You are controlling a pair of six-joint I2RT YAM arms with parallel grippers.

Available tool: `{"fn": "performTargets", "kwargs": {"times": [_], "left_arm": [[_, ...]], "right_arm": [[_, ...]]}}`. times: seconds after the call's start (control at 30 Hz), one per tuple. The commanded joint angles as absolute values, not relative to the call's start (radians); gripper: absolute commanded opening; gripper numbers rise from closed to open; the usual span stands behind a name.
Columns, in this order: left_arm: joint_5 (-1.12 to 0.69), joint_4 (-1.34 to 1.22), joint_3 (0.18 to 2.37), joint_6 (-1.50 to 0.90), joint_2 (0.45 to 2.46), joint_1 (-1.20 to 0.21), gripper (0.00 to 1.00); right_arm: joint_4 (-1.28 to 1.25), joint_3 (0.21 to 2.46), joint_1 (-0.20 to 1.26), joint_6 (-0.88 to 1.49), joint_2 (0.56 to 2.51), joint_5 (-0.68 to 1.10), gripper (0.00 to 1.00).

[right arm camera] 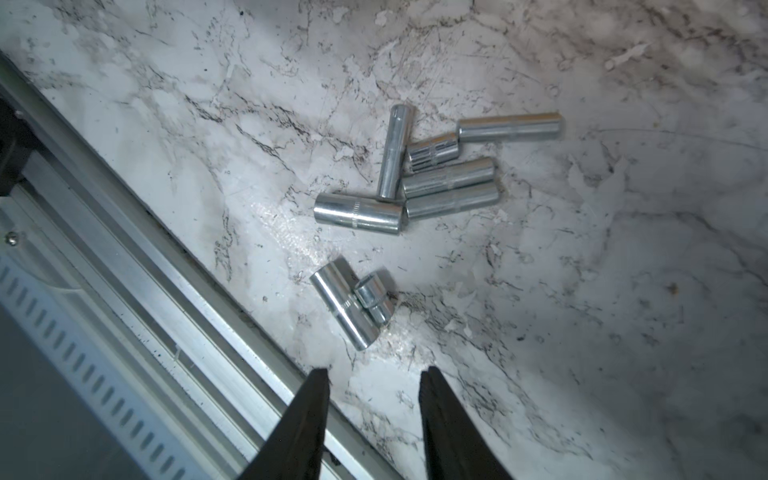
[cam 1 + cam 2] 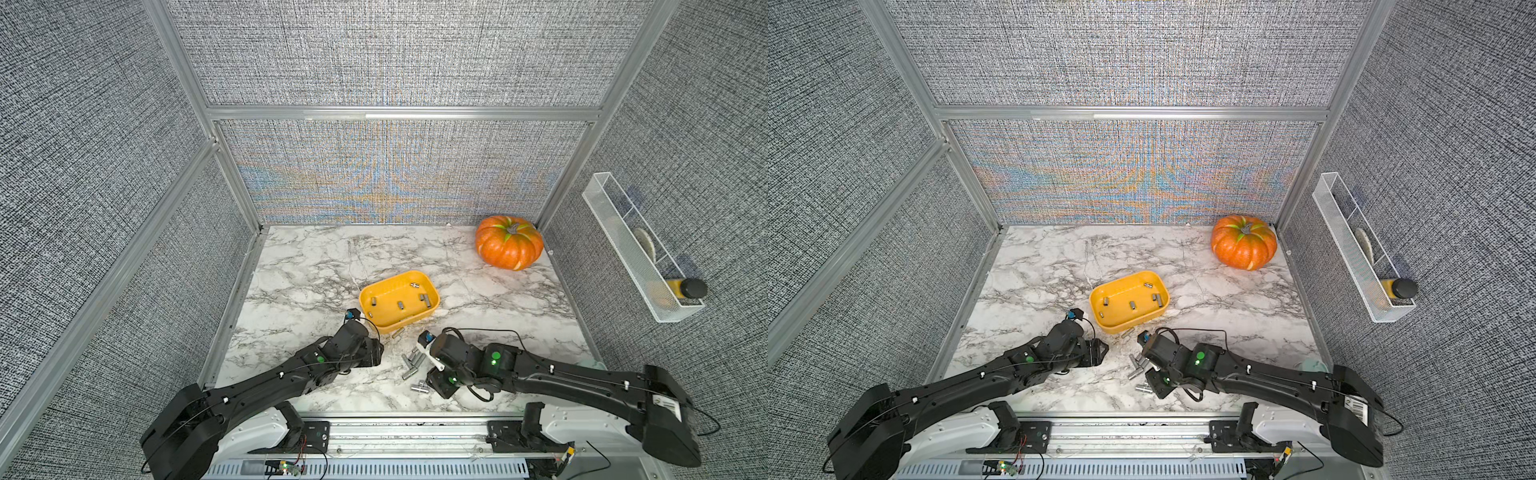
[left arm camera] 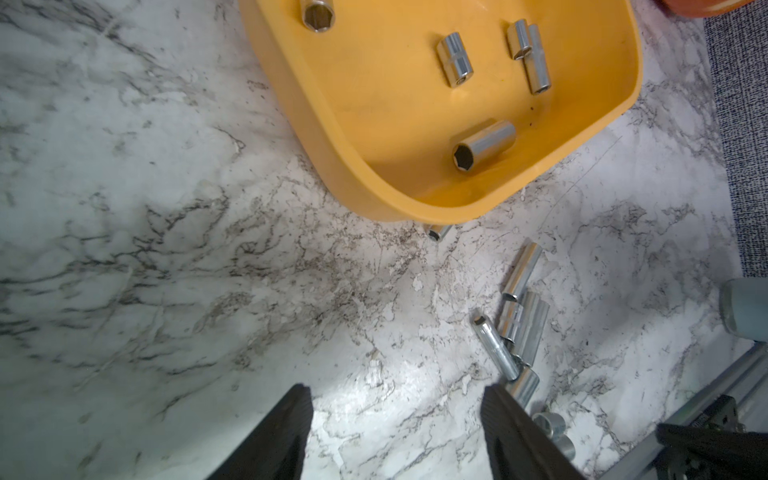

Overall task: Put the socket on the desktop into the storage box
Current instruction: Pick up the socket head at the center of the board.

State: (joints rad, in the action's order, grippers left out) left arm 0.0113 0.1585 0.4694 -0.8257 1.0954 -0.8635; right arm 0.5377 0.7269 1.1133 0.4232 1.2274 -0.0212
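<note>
On the desktop, front centre: loose sockets lie clustered, with a stray socket just beside the storage box. Boxed sockets: several inside. Left gripper and right gripper both gape, empty. Estimate: under half done.

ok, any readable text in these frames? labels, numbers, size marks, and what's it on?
Nothing reads cleanly.
Sticker on the right arm: barcode plus small print, too small to read.
Sockets: no size marks legible.
Box, pumpkin, bottle: no text visible.
</note>
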Motion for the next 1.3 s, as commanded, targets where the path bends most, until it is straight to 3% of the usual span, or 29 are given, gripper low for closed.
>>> {"fn": "performTargets", "kwargs": {"times": [0.0, 0.27, 1.27], "left_arm": [[0.0, 0.144, 0.474, -0.814, 1.093, -0.865, 0.7], [-0.005, 0.144, 0.472, -0.822, 1.094, -0.867, 0.7], [-0.002, 0.13, 0.466, -0.839, 1.104, -0.871, 0.7]], "right_arm": [[0.48, 0.723, 1.128, 0.43, 1.27, -0.024, 0.4], [0.439, 0.691, 1.132, 0.424, 1.3, -0.045, 0.35], [0.394, 0.701, 1.126, 0.428, 1.416, -0.071, 0.29]]}}
